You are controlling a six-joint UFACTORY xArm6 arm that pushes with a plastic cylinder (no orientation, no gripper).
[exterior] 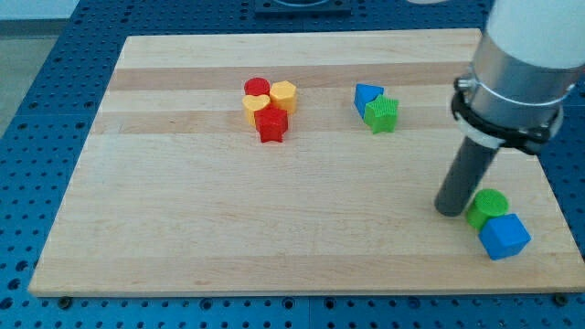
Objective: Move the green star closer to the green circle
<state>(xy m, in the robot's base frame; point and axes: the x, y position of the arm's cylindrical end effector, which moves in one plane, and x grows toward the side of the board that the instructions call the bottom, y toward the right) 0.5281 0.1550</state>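
Blocks nearest the view's bottom sit at the right: a blue cube touching the green circle just above it. The rod's tip rests on the wooden worktop just to the left of the green circle, very close to it or touching; which one cannot be told. The end effector is a plain rod with nothing to open or close, and it holds nothing. Farther up, well apart from the tip, the green star lies against a blue triangle on its upper left. Towards the view's left, four blocks cluster together: a red star, a yellow block, a yellow hexagon and a red circle.
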